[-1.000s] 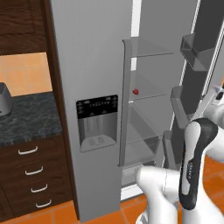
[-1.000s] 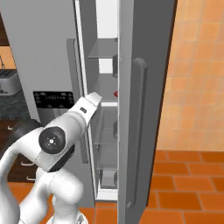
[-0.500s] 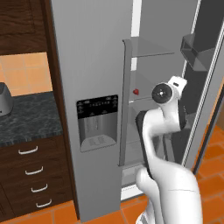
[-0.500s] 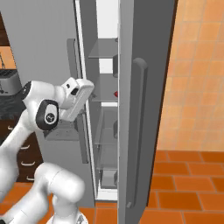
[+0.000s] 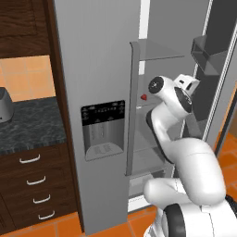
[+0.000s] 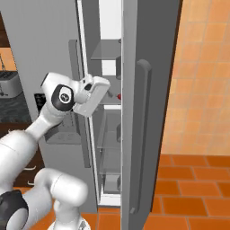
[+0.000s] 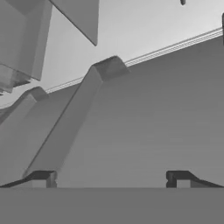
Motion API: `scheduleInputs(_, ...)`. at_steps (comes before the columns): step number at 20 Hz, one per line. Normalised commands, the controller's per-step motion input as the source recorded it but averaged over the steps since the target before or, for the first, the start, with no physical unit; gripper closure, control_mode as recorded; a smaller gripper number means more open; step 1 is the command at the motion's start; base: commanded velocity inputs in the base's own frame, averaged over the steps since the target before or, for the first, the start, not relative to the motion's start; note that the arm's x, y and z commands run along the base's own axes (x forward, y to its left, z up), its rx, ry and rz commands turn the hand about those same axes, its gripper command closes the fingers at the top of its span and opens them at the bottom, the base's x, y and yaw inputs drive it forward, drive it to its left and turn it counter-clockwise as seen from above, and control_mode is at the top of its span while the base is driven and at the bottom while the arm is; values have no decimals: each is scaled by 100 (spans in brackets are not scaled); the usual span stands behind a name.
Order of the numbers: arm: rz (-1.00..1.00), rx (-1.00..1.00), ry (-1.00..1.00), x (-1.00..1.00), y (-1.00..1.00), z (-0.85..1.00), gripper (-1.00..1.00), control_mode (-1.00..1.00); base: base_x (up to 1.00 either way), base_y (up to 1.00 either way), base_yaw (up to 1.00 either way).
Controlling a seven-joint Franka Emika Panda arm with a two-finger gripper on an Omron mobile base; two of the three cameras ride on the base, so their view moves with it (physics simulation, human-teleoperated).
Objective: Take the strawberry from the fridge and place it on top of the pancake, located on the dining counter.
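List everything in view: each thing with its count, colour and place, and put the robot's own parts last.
fridge: one, grey stainless, centre, right door swung open.
dispenser panel: one, black, on the shut left door.
strawberry: one, red, on a clear shelf inside the fridge.
glass shelves: several, clear, stacked inside the fridge.
door handle: one, grey, long and upright on the open door.
wall counter: one, dark speckled top, left of the fridge.
drawers: four, dark wood with pale handles, under that counter.
toaster: one, silver, on the counter.
floor: orange tiles.
arm: one, white, raised before the fridge opening.
gripper: one, dark tips, open, empty.
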Motion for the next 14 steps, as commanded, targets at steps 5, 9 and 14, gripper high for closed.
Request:
scheduleInputs(5,-1,0,-6,-38,-75,0,-100,-100,0,0,0)
scheduleInputs(9,0,0,-20,-83,-92,0,-100,-100,0,0,0)
scheduleInputs(14,0,1,-11,-44,-94,0,-100,-100,0,0,0)
